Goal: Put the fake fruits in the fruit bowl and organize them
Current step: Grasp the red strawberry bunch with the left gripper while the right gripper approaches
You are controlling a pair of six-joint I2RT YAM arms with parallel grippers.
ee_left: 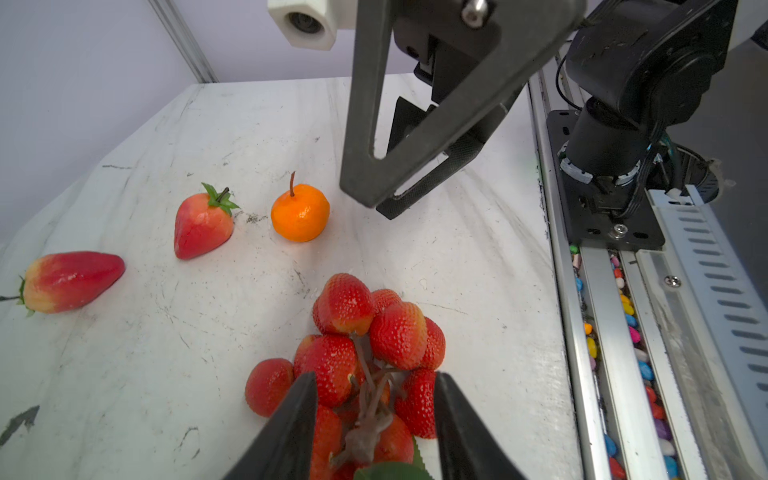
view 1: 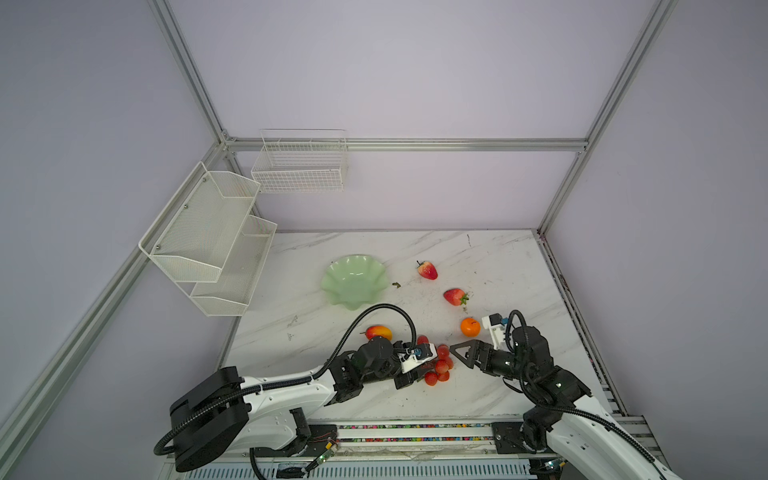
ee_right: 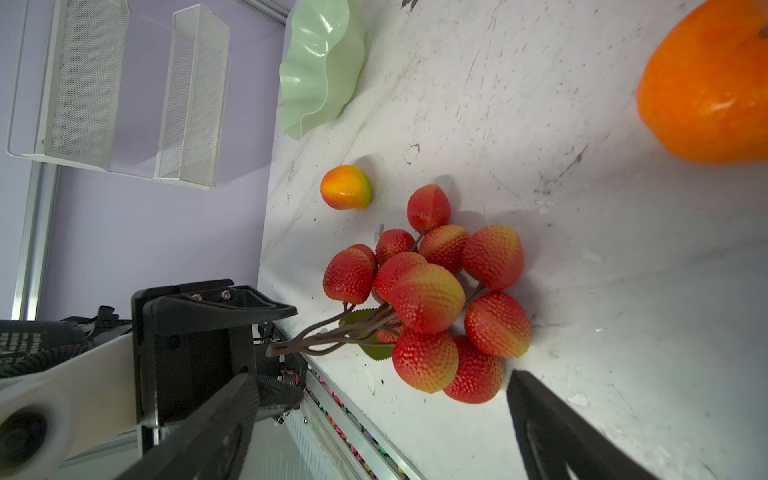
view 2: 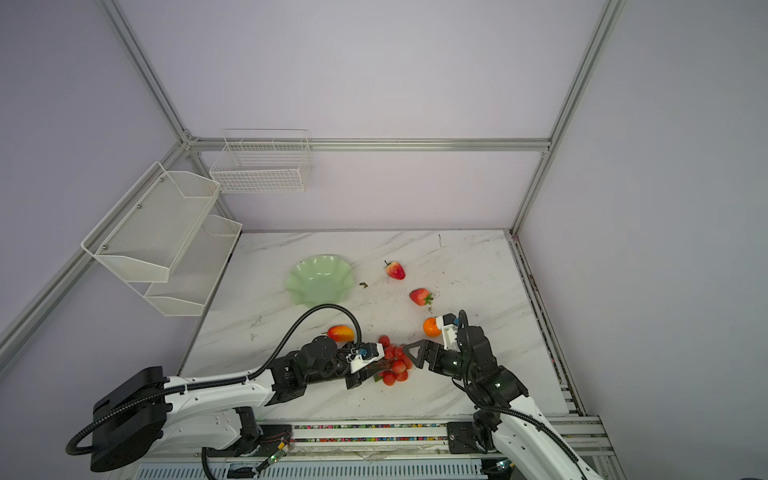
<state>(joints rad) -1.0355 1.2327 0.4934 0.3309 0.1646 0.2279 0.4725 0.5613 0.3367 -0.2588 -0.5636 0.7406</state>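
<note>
the berries (ee_right: 428,297) lie near the counter's (view 1: 478,257) front edge; their stem is straddled by the left gripper (ee_left: 374,376), jaws half parted (not yet pinched). the right gripper (view 1: 457,353), spread wide and empty, is held just beside them.

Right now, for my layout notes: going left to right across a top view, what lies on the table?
Fruit bowl → far strawberry → near strawberry → mandarin. Mango and berry bunch overlap others; left out.
</note>
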